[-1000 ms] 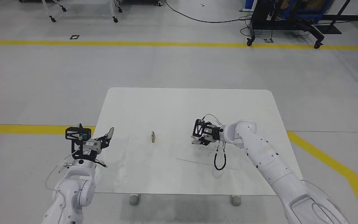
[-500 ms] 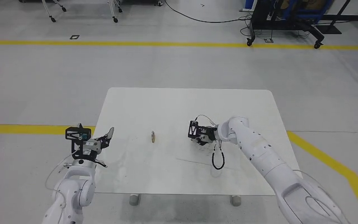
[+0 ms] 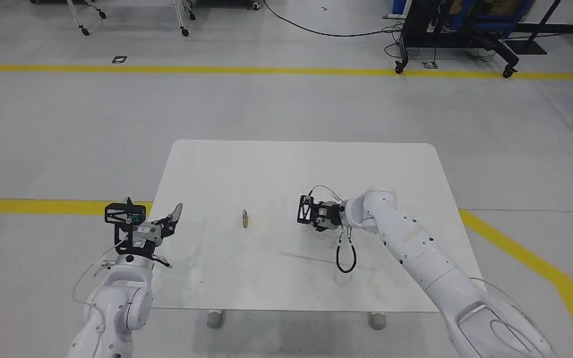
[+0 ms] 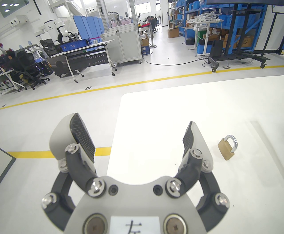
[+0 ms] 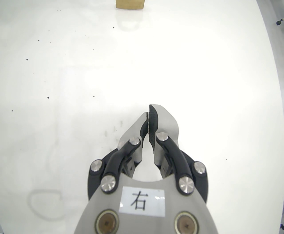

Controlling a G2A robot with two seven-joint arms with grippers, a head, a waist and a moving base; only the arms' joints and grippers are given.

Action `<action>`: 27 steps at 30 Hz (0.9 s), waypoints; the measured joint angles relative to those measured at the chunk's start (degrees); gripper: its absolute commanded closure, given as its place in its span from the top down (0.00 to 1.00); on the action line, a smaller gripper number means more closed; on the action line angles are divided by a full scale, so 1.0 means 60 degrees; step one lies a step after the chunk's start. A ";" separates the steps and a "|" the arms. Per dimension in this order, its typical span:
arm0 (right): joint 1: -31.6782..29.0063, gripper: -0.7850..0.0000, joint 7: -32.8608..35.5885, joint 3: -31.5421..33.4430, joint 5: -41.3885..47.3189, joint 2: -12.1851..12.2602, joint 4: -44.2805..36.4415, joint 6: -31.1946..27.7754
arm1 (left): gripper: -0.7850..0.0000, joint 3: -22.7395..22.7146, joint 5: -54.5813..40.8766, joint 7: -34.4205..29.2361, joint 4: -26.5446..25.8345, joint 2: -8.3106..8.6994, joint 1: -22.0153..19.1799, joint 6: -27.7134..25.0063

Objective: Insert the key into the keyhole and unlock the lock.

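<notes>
A small brass padlock (image 3: 244, 218) with a steel shackle lies on the white table (image 3: 295, 170), left of centre; it also appears as the padlock (image 4: 227, 149) and padlock (image 5: 130, 4) in the wrist views. My right gripper (image 3: 304, 213) hovers low over the table a short way right of the lock and points at it. The right gripper (image 5: 149, 110) is shut, with only a thin metal sliver, seemingly the key, showing between its pads. My left gripper (image 3: 170, 224) sits at the table's left edge; the left gripper (image 4: 133, 124) is open and holds nothing.
A black cable loop (image 3: 345, 258) hangs beneath the right wrist, just above the table. Yellow floor lines (image 3: 54, 206) run past both table sides. Bare tabletop lies between the right gripper and the lock.
The right gripper has slid a little to the left, closer to the padlock, with its cable loop following. The left arm and the padlock have stayed put.
</notes>
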 measured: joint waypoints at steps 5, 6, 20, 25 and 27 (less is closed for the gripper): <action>-0.0156 0.00 -0.0281 0.0166 0.0140 0.0061 -0.0141 -0.0011 | 1.00 0.0000 0.0000 0.0000 0.0000 0.0000 0.0000 0.0000; -0.0153 0.00 -0.0275 0.0164 0.0137 0.0060 -0.0139 -0.0011 | 1.00 0.0000 0.0000 0.0000 0.0000 0.0000 0.0000 0.0000; -0.0238 0.00 -0.0428 0.0211 0.0171 0.0073 -0.0208 0.0108 | 1.00 0.0000 0.0000 0.0000 0.0000 0.0000 0.0000 0.0000; -0.0367 0.00 -0.2049 0.0596 0.0089 0.0264 -0.0228 -0.0435 | 1.00 0.0000 0.0000 0.0000 0.0000 0.0000 0.0000 0.0000; -0.0381 0.00 -0.2813 0.0640 -0.0172 0.0342 -0.0163 -0.0792 | 1.00 0.0000 0.0000 0.0000 0.0000 0.0000 0.0000 0.0000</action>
